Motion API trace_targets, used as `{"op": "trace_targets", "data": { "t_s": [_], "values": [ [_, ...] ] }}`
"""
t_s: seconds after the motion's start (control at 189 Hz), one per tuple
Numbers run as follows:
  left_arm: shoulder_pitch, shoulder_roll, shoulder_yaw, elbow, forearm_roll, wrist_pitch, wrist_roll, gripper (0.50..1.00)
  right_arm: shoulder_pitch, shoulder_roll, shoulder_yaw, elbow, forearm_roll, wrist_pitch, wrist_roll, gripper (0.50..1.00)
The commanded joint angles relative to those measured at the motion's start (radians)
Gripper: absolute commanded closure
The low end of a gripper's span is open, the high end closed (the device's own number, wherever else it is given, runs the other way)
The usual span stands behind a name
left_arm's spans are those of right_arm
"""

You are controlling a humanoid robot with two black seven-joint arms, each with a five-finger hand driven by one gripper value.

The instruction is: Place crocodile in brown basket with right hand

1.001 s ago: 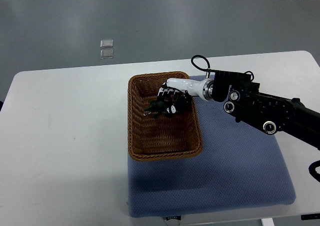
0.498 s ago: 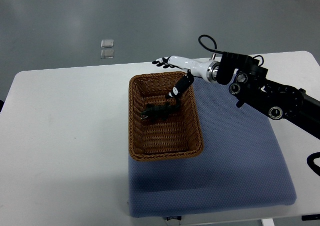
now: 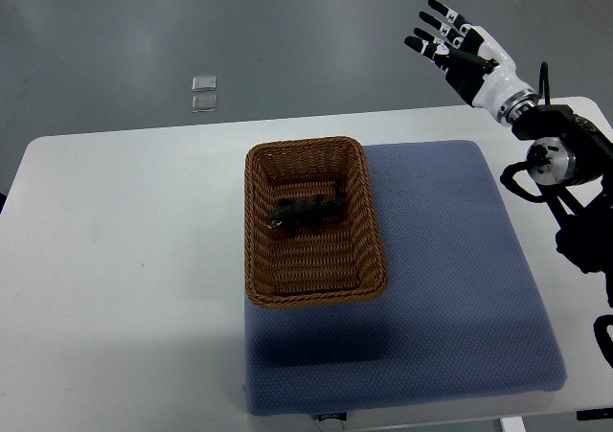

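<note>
One crocodile [image 3: 306, 212], dark, lies inside the one brown basket [image 3: 253, 231], in its upper half, flat on the weave. Its long axis runs roughly left-right across the basket, with the right end tilted slightly toward the far rim; head end can't be told. One right hand [image 3: 466, 51] is raised at the top right, well apart from the basket, fingers spread, holding nothing. One blue mat [image 3: 460, 288] sits under the whole basket, on one white table [image 3: 124, 250]. Two small clear squares [image 3: 204, 82] lie on the floor beyond.
</note>
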Motion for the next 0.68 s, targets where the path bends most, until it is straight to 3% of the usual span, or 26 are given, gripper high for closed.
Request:
{"op": "trace_targets", "data": {
  "t_s": [0.0, 0.154, 0.678],
  "values": [
    [0.0, 0.0, 0.001, 0.001, 0.0, -0.001, 0.0, 0.5, -0.01, 0.0, 0.002, -0.083, 0.222, 0.001, 0.019, 0.556],
    [0.0, 0.0, 0.002, 0.001, 0.0, 0.001, 0.0, 0.5, -0.018, 0.0, 0.0, -0.166, 0.415, 0.036, 0.013, 0.556],
    [0.0, 0.0, 0.001, 0.001, 0.0, -0.001, 0.0, 0.5, -0.053, 0.028, 0.002, -0.163, 0.497, 0.188, 0.021, 0.556]
  ]
}}
